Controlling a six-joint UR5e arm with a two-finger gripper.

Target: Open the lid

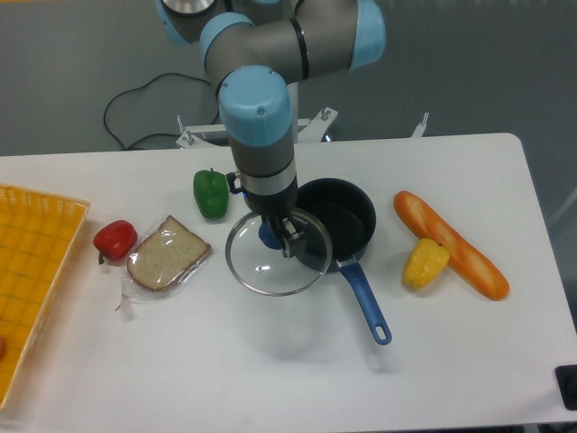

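The lid [270,268] is a round clear glass disc with a thin metal rim and a blue knob. It hangs level, shifted left of the dark blue saucepan [347,216], overlapping only the pan's left rim. My gripper [275,236] reaches down from the arm and is shut on the lid's knob. The pan's inside is open to view and looks empty. Its long blue handle [365,302] points toward the front right.
A green pepper [211,192] sits left of the arm. A red pepper [114,239] and a bagged bread slice [167,253] lie further left. A yellow basket [27,271] is at the left edge. A baguette [451,244] and a yellow pepper [425,262] lie right.
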